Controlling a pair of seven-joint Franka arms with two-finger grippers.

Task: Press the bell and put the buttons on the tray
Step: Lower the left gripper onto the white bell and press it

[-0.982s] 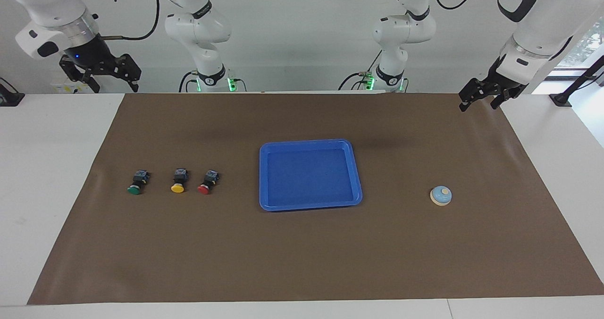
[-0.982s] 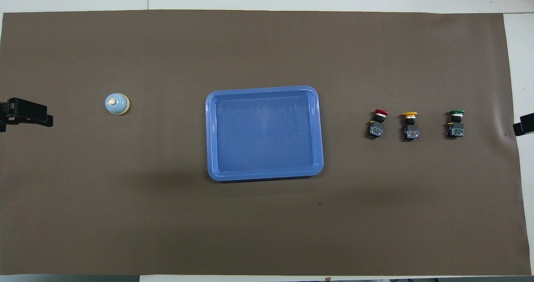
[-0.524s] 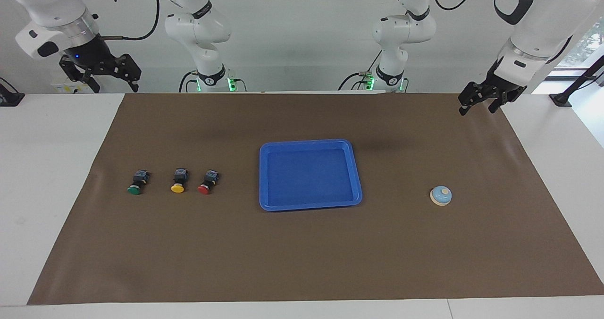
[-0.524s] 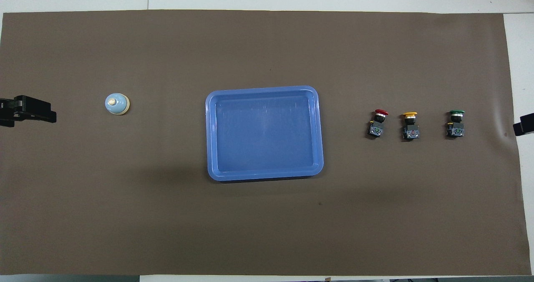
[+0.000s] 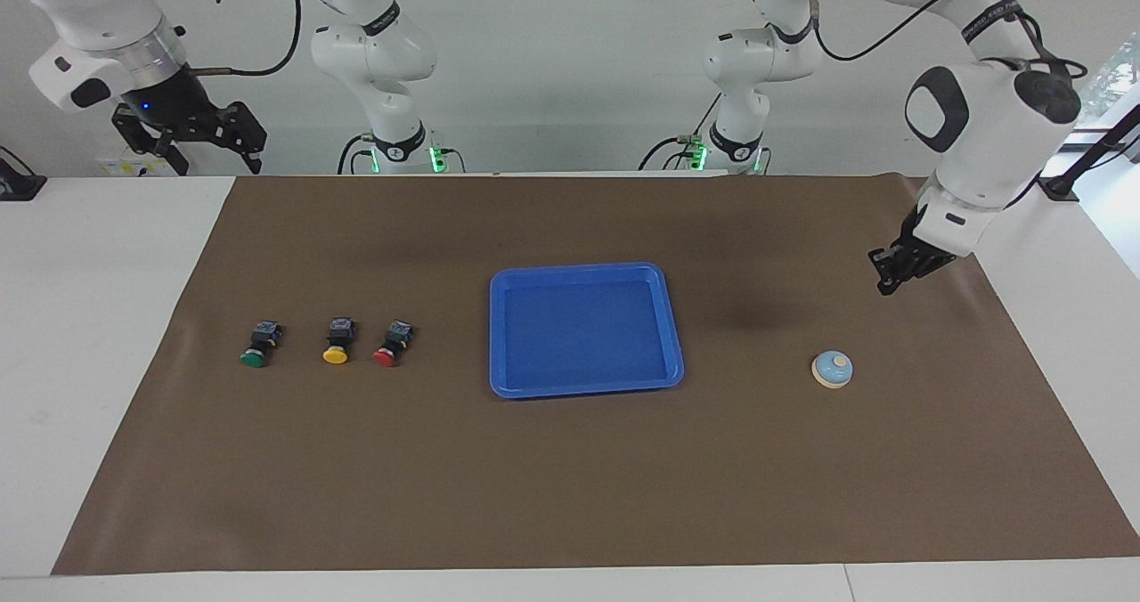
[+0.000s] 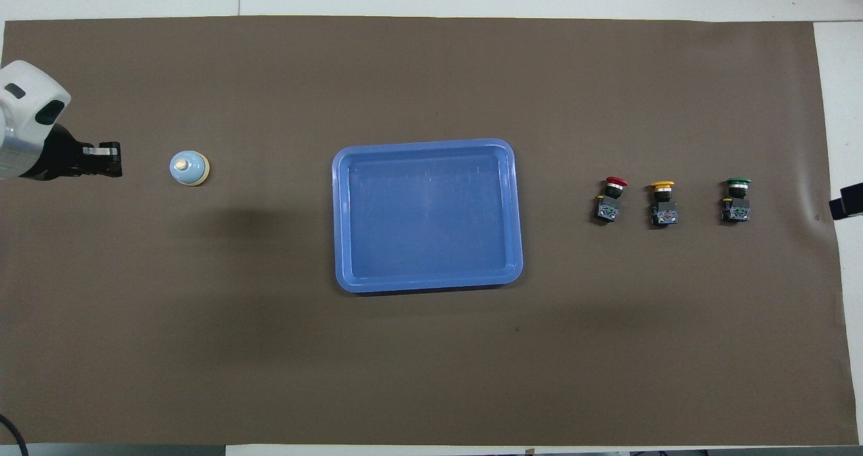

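1. Over the counter's [image 5: 570, 477] edge at the right arm's end, the right claw [image 5: 220, 166] hangs high in the air while that arm waits. Its fingers [image 5: 252, 143] are spread wide, and it holds and touches nothing. Only its dark tip [image 6: 846, 208] shows at the edge of the overhead view.
2. On the brown mat [image 5: 570, 228] that covers the counter, the green button [image 5: 256, 349] lies on its side. Of the three buttons, it is the one closest to the right arm's end.
3. The yellow button [image 5: 337, 344] lies beside it in the same row, apart from it, with its cap pointing away from the robots.
4. The red button [image 5: 390, 345] ends the row. It is the one closest to the tray and does not touch it.
5. The blue tray [image 5: 583, 335] sits flat at the middle of the mat, with nothing in it.
6. The bell [image 5: 832, 370] stands upright on the mat, well apart from the tray, toward the left arm's end.
7. The left claw [image 5: 887, 280] is raised over the mat, near the bell but apart from it, and points down. It carries nothing and touches nothing. Its fingers are nearly closed. From overhead, the left claw [image 6: 108, 160] lines up beside the bell [image 6: 189, 168], with a strip of mat showing between them.
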